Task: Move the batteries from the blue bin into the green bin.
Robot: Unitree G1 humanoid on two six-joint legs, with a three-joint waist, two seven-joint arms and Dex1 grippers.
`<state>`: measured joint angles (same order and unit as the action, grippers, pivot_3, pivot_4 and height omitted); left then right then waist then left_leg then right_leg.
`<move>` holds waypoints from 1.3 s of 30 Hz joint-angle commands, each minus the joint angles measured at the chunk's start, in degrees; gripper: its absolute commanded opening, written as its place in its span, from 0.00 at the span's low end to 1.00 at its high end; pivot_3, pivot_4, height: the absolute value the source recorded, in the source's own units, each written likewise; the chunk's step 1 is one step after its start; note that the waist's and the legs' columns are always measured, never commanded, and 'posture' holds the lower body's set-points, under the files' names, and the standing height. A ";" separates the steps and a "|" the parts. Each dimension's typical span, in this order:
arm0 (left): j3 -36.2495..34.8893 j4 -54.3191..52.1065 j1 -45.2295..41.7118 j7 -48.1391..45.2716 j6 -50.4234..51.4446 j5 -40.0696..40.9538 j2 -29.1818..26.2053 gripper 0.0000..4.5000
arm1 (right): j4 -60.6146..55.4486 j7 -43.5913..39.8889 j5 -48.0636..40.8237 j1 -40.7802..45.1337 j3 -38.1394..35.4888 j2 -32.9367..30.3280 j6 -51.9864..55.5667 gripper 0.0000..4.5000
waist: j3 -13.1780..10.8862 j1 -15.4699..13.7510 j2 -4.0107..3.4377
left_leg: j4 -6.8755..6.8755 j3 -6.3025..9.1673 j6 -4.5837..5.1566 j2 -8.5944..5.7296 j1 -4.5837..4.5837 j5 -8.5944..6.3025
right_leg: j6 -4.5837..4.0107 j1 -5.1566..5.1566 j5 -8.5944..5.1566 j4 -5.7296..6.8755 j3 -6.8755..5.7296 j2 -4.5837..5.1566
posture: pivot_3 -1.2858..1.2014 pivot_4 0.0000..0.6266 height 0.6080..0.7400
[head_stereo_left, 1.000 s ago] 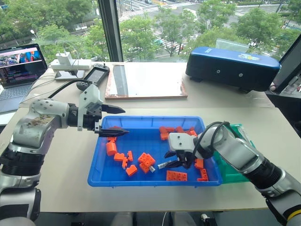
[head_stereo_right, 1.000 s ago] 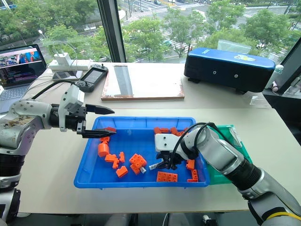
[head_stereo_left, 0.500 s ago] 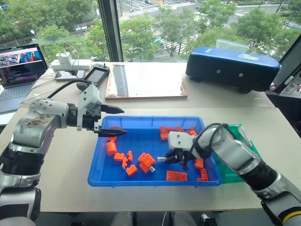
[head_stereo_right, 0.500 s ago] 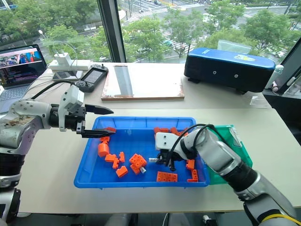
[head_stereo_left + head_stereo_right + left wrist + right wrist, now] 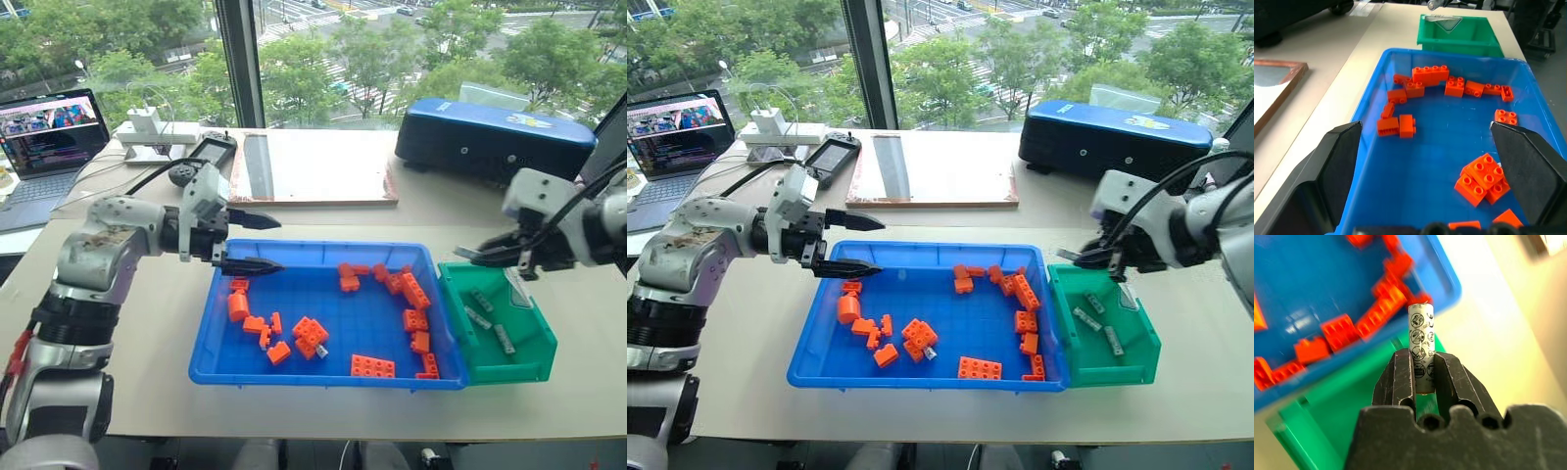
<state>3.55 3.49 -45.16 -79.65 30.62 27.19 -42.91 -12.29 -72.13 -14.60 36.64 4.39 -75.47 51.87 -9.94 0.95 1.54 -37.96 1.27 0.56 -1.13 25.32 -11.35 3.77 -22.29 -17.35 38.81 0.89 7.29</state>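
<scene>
**Battery pinched, right arm up over the green bin**

I've got the right gripper (image 5: 1422, 374) clamped on a battery (image 5: 1421, 345) (label symbols plain to see in the right wrist view), its free end sticking out past the fingertips. That gripper hangs above the green bin's (image 5: 524, 364) far-left corner, beside the blue bin (image 5: 294, 367). Inside the green bin I count three batteries (image 5: 504, 339) lying on the floor. One more battery (image 5: 321, 352) sits in the blue bin, tucked against the cluster of orange bricks (image 5: 307, 335) near its middle; more bricks are scattered along its left and right sides. My left gripper (image 5: 266, 243) is spread wide, hovering over the blue bin's far-left corner, holding nothing. Behind the blue bin, a wooden board (image 5: 313, 168) and a dark navy case (image 5: 490, 137).
</scene>
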 commanded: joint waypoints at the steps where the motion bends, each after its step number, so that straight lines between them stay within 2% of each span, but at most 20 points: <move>1: 0.02 0.98 -2.52 -1.23 -1.96 0.49 1.34 1.00 | -2.08 1.78 -0.94 -3.20 -4.98 -1.38 0.78 0.06 | 0.00 0.29 0.00 | 0.00 0.00 0.00 0.02 0.00 0.00 | 0.00 -0.01 0.00 0.01 0.00 0.00 | 0.52 0.24 0.94; 5: -0.35 0.80 -3.09 -1.73 -1.84 0.81 2.18 1.00 | -4.98 5.36 -0.20 -10.94 -5.95 -0.64 2.46 0.06 | 0.00 0.44 0.00 | 0.00 0.01 0.00 0.03 -0.01 0.00 | 0.00 -0.02 0.00 0.06 0.00 -0.01 | 0.52 0.24 0.94; 9: -0.92 0.96 -2.94 -2.31 -2.15 0.64 1.55 1.00 | -5.96 7.84 -0.41 -13.84 -5.85 0.71 3.17 0.06 | 0.00 0.38 -0.01 | 0.00 0.01 0.00 0.01 0.00 0.00 | 0.00 -0.01 0.00 0.05 0.01 0.00 | 0.52 0.24 0.94; 23: -2.18 -0.96 -2.46 -1.43 -0.21 1.98 0.52 1.00 | -3.91 9.45 -1.66 -12.03 -5.40 1.42 3.85 0.06 | 0.00 0.11 -0.01 | -0.01 0.02 0.00 0.02 0.00 0.00 | 0.00 0.01 0.00 -0.01 0.00 0.00 | 0.52 0.24 0.94; 24: -2.12 -0.93 -2.44 -1.28 -0.14 1.87 0.42 1.00 | -3.83 9.40 -1.61 -12.20 -5.53 0.98 3.55 0.28 | 0.00 0.10 -0.01 | -0.01 0.02 0.00 0.01 0.00 0.00 | 0.00 0.01 0.00 -0.01 0.00 0.00 | 0.52 0.24 0.94; 29: -2.46 -0.20 -2.84 -0.85 -0.22 1.77 -0.17 1.00 | -3.32 8.25 -1.85 -11.17 -7.42 -1.72 2.61 0.63 | 0.00 0.10 -0.01 | -0.01 0.02 0.00 0.01 0.00 0.00 | 0.00 0.01 0.00 -0.01 0.00 0.00 | 0.52 0.24 0.94; 31: -2.62 -0.04 -2.81 -0.63 -0.29 1.76 -0.51 1.00 | -3.31 7.22 -2.72 -10.70 -8.17 -2.60 2.38 0.63 | 0.00 0.13 -0.01 | -0.01 0.02 0.00 0.01 0.00 0.00 | 0.00 0.01 0.00 -0.01 0.00 0.00 | 0.52 0.24 0.94; 36: -3.71 -1.83 0.04 0.03 1.25 2.12 -3.22 1.00 | -6.60 5.33 -10.03 -2.80 -11.92 3.66 -2.17 0.63 | -0.01 0.98 -0.02 | 0.00 0.03 0.00 0.07 -0.03 0.00 | 0.00 0.00 0.00 -0.01 -0.01 -0.04 | 0.52 0.24 0.94; 39: -4.41 -2.22 1.69 1.01 1.26 1.37 -4.89 1.00 | -8.72 9.77 -8.06 0.85 -9.42 7.96 -5.59 0.63 | -0.01 1.26 0.00 | 0.01 0.07 0.00 0.08 -0.02 0.00 | 0.00 0.01 0.00 0.00 -0.04 -0.05 | 0.52 0.24 0.94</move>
<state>1.06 2.88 -43.38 -79.25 31.66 28.56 -46.52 -19.22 -64.58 -23.23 35.89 -4.96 -68.18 48.71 -9.95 2.21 1.54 -37.95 1.33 0.55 -1.05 25.31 -11.35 3.77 -22.28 -17.35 38.80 0.86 7.25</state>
